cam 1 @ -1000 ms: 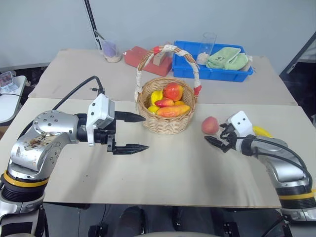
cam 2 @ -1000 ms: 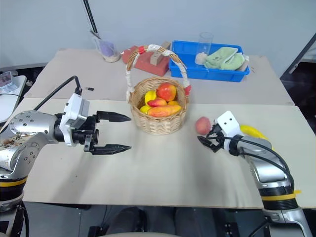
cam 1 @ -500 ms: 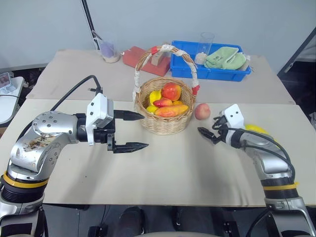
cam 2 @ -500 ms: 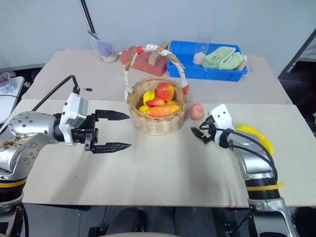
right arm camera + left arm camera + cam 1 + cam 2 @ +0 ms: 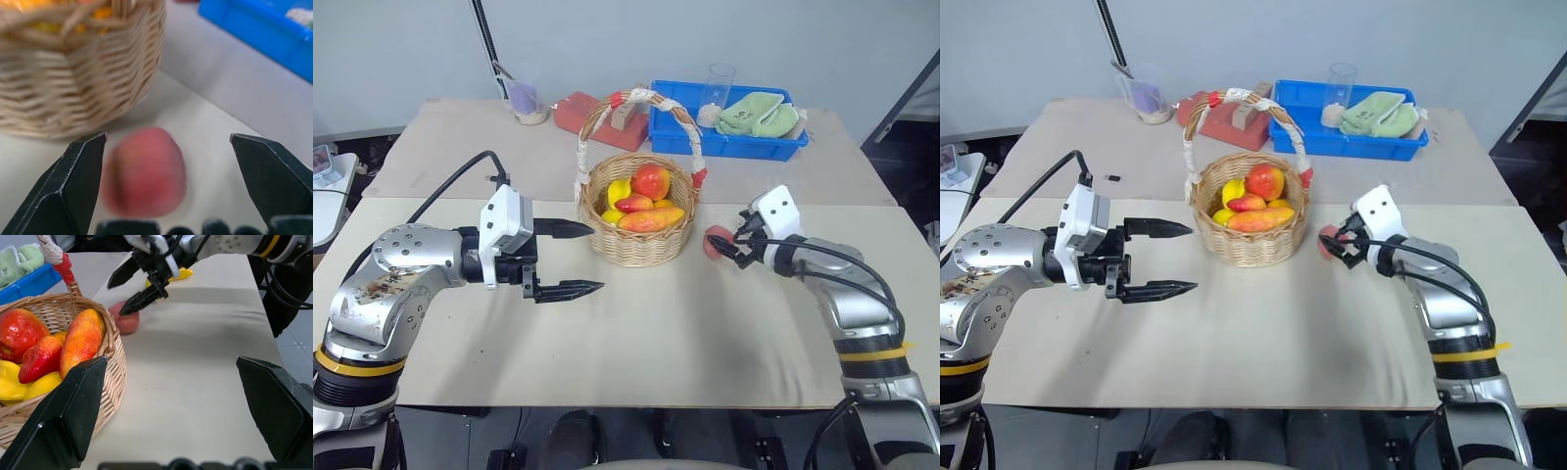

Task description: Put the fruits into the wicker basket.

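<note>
Risk sits at the right end. Left pincer (image 5: 566, 258) hovers spread and empty, just left of the basket (image 5: 641, 245), which already holds several fruits. Right of the basket, the peach (image 5: 716, 242) lies on the desk (image 5: 636, 343), with the right pincer (image 5: 728, 244) spread around it, not yet gripping. Closing off-centre could roll the round peach away. The banana (image 5: 180, 274) waits on the desk farther right.
</note>
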### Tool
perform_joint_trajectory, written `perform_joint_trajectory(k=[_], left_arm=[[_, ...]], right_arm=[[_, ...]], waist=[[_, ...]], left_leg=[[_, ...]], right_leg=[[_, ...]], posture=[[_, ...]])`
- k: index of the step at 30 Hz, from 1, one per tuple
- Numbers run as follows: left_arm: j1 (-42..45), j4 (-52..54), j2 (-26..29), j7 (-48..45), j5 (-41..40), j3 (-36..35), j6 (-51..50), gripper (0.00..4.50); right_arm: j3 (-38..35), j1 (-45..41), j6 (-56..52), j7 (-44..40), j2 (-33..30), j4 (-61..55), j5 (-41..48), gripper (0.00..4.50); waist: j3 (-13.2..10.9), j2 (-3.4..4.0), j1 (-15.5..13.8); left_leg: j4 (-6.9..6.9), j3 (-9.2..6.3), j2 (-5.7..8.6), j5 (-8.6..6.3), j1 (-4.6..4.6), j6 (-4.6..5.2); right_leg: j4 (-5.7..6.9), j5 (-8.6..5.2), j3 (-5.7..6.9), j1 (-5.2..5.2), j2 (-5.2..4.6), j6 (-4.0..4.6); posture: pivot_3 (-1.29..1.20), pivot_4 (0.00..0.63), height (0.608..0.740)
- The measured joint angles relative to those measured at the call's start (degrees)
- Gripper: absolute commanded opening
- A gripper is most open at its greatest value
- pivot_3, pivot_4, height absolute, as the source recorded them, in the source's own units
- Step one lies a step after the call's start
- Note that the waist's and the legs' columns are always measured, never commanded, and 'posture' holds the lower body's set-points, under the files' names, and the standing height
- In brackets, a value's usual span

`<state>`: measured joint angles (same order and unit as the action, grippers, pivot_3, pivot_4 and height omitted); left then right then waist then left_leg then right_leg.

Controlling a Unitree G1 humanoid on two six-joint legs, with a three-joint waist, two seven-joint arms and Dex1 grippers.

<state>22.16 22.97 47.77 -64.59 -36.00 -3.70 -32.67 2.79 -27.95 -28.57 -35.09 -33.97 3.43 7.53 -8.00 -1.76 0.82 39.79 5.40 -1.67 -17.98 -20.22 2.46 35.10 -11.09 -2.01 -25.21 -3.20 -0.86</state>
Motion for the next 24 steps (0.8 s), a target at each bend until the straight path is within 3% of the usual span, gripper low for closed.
perform_joint_trajectory(k=[13, 21, 24], left_arm=[[-1.45, 0.92, 0.99, -0.41, -1.16, -1.15, -0.05, 4.49], [-1.62, 0.93, 0.99, -0.02, -1.27, -1.23, -0.05, 4.5], [-1.91, 0.92, 0.99, 0.05, -1.27, -1.49, -0.04, 4.5]], right_arm=[[1.35, -3.3, -5.96, -3.75, 2.79, 6.21, 0.66, 4.5], [1.03, -3.3, -7.02, -3.64, 3.71, 6.11, 0.77, 2.08], [0.81, -3.3, -7.02, -3.62, 3.72, 5.66, 1.38, 1.76]], waist=[[0.0, 0.01, -0.09], [0.0, 0.01, -0.03], [0.0, 0.01, -0.03]], left_leg=[[0.0, -0.01, -0.04, 0.0, 0.0, -0.01], [0.0, -0.01, -0.04, 0.0, 0.0, -0.01], [-0.01, -0.01, -0.04, 0.0, -0.01, -0.01]], right_leg=[[0.01, 0.0, 0.01, 0.01, -0.03, 0.0], [0.01, 0.0, 0.01, 0.0, -0.02, 0.0], [0.01, 0.0, 0.01, -0.01, -0.02, 0.0]], posture=[[0.0, 0.15, 0.726], [0.0, 0.15, 0.726], [0.0, 0.15, 0.726]])
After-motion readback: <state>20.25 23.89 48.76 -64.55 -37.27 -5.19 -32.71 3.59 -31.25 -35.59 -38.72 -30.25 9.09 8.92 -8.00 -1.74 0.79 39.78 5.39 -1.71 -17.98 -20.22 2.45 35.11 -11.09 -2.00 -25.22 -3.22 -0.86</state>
